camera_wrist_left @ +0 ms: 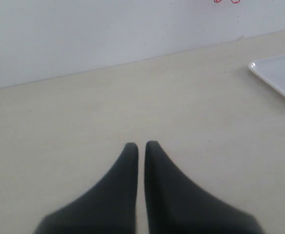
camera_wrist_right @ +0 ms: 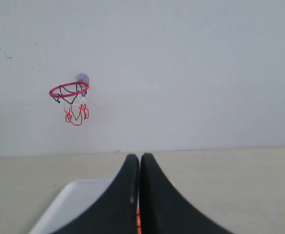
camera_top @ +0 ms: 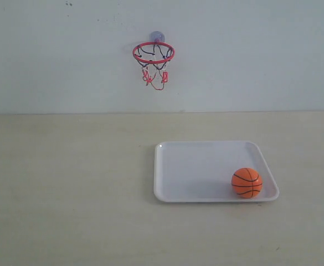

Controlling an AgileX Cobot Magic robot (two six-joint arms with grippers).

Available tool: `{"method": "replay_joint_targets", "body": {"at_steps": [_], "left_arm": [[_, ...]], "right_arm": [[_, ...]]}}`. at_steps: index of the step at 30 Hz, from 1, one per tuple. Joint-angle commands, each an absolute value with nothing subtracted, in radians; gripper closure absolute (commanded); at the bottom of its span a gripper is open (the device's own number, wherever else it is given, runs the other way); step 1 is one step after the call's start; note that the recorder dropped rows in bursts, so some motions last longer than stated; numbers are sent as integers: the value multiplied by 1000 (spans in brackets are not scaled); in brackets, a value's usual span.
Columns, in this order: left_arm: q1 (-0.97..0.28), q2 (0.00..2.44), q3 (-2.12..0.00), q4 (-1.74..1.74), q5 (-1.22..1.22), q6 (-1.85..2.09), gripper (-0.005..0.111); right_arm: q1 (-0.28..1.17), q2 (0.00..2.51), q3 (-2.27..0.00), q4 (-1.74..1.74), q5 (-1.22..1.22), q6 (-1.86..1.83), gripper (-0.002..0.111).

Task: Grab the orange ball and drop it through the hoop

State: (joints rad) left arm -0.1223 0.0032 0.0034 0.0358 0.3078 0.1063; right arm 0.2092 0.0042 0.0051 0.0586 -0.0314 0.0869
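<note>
The orange ball with black seams rests in the near right corner of a white tray. The hoop, a red ring with a black-and-red net, hangs on the back wall above and left of the tray; the right wrist view also shows the hoop. Neither gripper shows in the exterior view. My left gripper is shut over bare table, empty. My right gripper is shut in front of the tray; a sliver of the ball shows through the slit between its fingers, behind them.
A pale wall rises behind the beige table. A corner of the tray shows at the edge of the left wrist view.
</note>
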Motion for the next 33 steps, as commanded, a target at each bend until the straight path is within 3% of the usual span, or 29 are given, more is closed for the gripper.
{"method": "replay_joint_targets", "body": {"at_steps": [1, 12, 16, 23, 33], "left_arm": [[-122, 0, 0, 40, 303, 109, 103], [-122, 0, 0, 40, 303, 109, 103], [-122, 0, 0, 40, 303, 109, 103], [-122, 0, 0, 40, 303, 109, 103], [-122, 0, 0, 40, 303, 109, 103]], "right_arm": [[209, 0, 0, 55, -128, 92, 108], [209, 135, -89, 57, -163, 63, 108], [209, 343, -249, 57, -33, 50, 108], [209, 796, -646, 39, 400, 34, 108], [209, 1153, -869, 43, 141, 44, 108]]}}
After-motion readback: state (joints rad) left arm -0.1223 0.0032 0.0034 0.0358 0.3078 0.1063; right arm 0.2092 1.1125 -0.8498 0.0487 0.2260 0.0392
